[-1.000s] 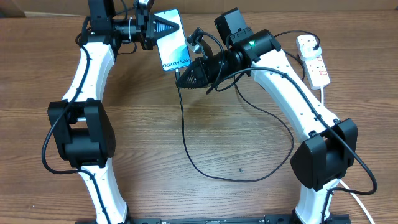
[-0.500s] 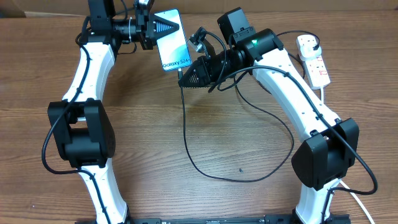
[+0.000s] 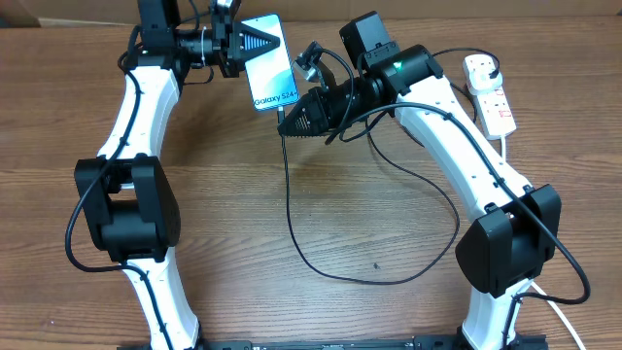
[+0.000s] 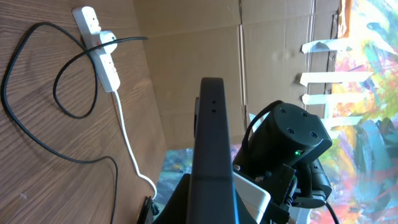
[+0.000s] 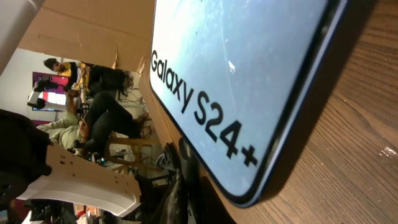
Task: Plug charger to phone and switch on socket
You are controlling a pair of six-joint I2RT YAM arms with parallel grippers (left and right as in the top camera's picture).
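Observation:
The phone (image 3: pixel 275 73), its light blue screen reading "Galaxy S24+", is held tilted off the table at the back by my left gripper (image 3: pixel 264 41), which is shut on its upper part. My right gripper (image 3: pixel 283 123) is shut on the charger's connector end, right at the phone's lower short edge. The charger's black cable (image 3: pixel 289 204) hangs down, loops across the table and runs back to the white socket (image 3: pixel 491 97) at the far right. The phone fills the right wrist view (image 5: pixel 236 74). In the left wrist view it shows edge-on (image 4: pixel 211 137), with the socket (image 4: pixel 102 56) beyond. The connector tip itself is hidden.
The socket's thick white cord (image 3: pixel 507 146) runs down the right side of the wooden table (image 3: pixel 224 243). A cardboard wall (image 3: pixel 457 10) stands behind the table. The cable loop (image 3: pixel 428 262) lies across the middle right.
My right gripper has shifted slightly right along the phone's lower edge with the charger end. The left arm and the phone have not moved.

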